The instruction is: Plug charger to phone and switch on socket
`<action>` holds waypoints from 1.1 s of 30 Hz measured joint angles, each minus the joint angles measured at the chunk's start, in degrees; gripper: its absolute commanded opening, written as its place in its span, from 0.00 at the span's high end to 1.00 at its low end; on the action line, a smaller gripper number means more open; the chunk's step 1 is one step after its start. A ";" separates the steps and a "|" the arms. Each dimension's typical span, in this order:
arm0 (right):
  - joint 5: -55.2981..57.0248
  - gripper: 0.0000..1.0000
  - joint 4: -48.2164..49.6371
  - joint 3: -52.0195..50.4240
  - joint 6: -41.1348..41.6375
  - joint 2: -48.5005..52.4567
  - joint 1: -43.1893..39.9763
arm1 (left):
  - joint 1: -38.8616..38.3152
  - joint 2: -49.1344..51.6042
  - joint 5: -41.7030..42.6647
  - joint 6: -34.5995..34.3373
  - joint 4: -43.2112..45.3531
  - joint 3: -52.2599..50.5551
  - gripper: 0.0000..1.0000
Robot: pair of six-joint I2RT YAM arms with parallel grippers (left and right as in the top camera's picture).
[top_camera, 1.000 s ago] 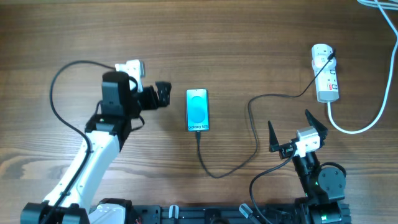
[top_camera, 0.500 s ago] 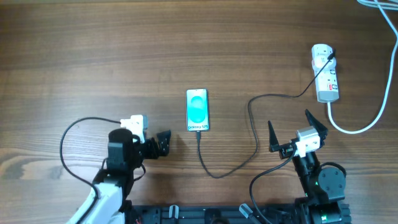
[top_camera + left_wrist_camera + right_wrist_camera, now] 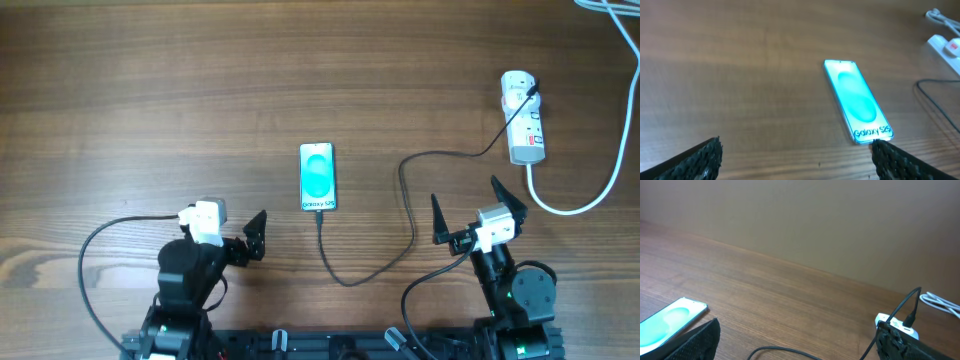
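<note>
Jaws of left gripper (image 3: 795, 150) and right gripper (image 3: 462, 190) were shown open; the socket (image 3: 523, 128) was judged best switched by one square press.

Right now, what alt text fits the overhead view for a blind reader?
A phone lies lit at the centre of a wooden table, a black charger running from its near end to a white socket at far right. The left claw and right claw sit open and empty at the front edge.
</note>
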 measured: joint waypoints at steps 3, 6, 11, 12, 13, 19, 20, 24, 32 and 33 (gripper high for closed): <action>0.00 0.00 -0.02 0.00 0.00 0.00 0.00 | 0.81 -8.61 -0.44 2.89 0.11 0.02 0.00; 0.00 0.00 -0.02 0.00 0.00 0.00 0.00 | 3.72 -15.78 -1.49 4.63 0.00 0.02 0.00; 0.00 0.00 -0.02 0.00 0.00 0.00 0.00 | 6.88 -21.77 -2.64 5.25 -0.13 0.02 0.00; 0.00 0.00 -0.02 0.00 -0.02 0.00 0.00 | 6.88 -21.77 -2.80 5.33 -0.13 0.02 0.00; 0.00 0.00 -0.02 0.00 0.00 0.00 0.00 | 6.88 -21.77 -2.80 5.33 -0.13 0.02 0.00; 0.00 0.00 -0.02 0.00 0.00 0.00 0.00 | 6.88 -21.77 -2.78 5.33 -0.11 0.02 0.00; 0.00 0.00 -0.02 0.00 0.00 0.00 0.00 | 6.88 -21.77 -2.75 5.31 -0.11 0.02 0.00; 0.00 0.00 -0.02 0.00 0.00 0.00 0.00 | 6.88 -21.77 -2.78 5.33 -0.11 0.02 0.00; 0.00 0.00 -0.02 0.00 0.00 0.00 0.00 | 6.88 -21.77 -2.75 5.33 -0.11 0.02 0.00; 0.00 0.00 -0.02 0.00 0.00 0.00 0.00 | 6.88 -21.77 -2.75 5.33 -0.11 0.02 0.00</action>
